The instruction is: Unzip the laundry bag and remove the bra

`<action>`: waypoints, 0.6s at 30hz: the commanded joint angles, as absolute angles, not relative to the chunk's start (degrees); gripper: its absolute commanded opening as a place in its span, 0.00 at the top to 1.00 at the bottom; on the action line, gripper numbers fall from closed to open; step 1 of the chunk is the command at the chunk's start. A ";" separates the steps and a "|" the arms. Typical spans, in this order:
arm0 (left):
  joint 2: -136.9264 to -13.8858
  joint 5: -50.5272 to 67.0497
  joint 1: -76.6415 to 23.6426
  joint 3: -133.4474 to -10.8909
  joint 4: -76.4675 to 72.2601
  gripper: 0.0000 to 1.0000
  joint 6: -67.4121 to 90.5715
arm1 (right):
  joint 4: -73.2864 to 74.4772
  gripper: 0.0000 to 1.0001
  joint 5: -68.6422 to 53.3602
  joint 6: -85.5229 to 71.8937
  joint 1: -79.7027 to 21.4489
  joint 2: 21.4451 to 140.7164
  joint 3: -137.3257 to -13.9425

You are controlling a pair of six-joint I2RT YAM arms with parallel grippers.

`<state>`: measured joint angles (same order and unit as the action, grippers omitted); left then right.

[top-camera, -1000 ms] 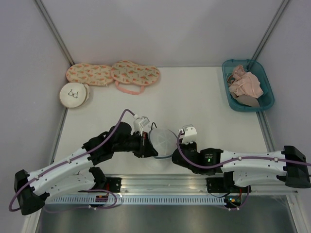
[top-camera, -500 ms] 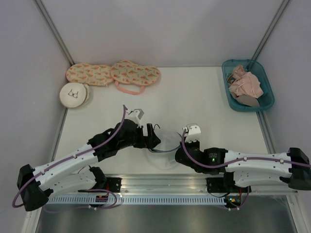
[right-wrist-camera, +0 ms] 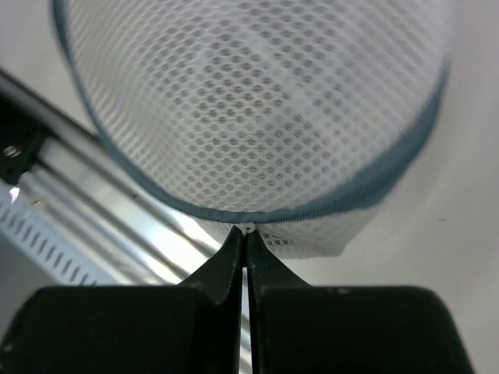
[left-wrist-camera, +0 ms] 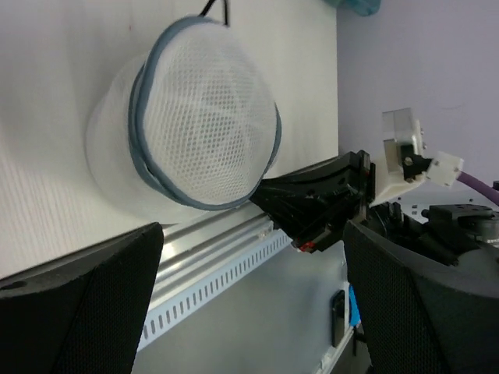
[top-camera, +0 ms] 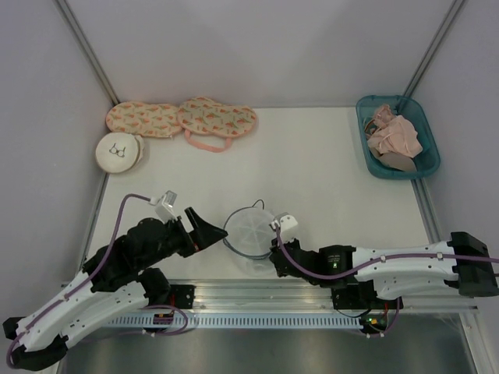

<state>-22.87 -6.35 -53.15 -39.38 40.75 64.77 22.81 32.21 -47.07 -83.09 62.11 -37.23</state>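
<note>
White table [top-camera: 327, 179], unzipping step.
My right gripper [right-wrist-camera: 244, 234] pinched the laundry bag [top-camera: 251, 232] by its rim; my left gripper [top-camera: 204, 231] gaped nearby, due to tug next.

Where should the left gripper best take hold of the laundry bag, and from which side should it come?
Probably the laundry bag's left rim. Come from the left: the open left gripper is there, and the right gripper pinches the near rim.
</note>
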 commanded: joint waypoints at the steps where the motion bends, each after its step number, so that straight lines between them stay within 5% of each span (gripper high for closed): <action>1: -21.98 4.63 -53.09 -32.46 40.18 0.01 74.52 | 7.59 0.99 19.18 -43.77 -84.55 63.89 -37.63; 8: -22.23 15.11 -53.09 -24.35 25.93 0.00 81.65 | -11.23 0.99 10.90 -43.86 -84.64 65.65 -34.11; 18: -24.96 10.37 -53.17 -21.01 20.57 0.01 83.23 | -16.96 1.00 8.44 -42.45 -84.55 73.39 -36.21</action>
